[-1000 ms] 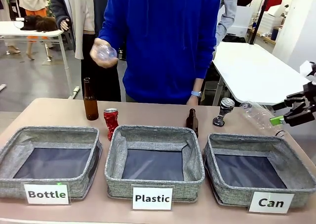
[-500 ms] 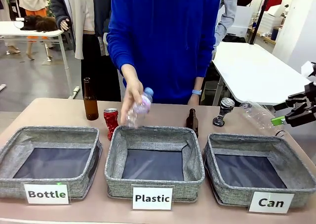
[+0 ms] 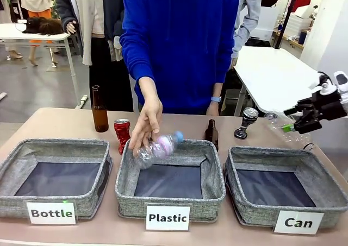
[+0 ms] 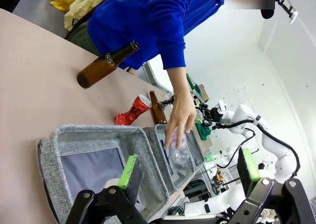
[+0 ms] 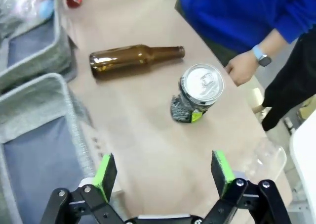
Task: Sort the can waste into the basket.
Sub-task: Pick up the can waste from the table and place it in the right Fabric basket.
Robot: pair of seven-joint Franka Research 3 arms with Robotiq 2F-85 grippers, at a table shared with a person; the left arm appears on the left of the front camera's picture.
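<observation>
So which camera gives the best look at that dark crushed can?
The right wrist view: the dark can sits close and central, silver top and print plain. The front view shows the can small, beyond the Can basket. The left wrist view is too distant to tell.

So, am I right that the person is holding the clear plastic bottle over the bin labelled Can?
Not quite: the front view shows the person's hand with the plastic bottle over the bin labelled Plastic, not Can.
</observation>
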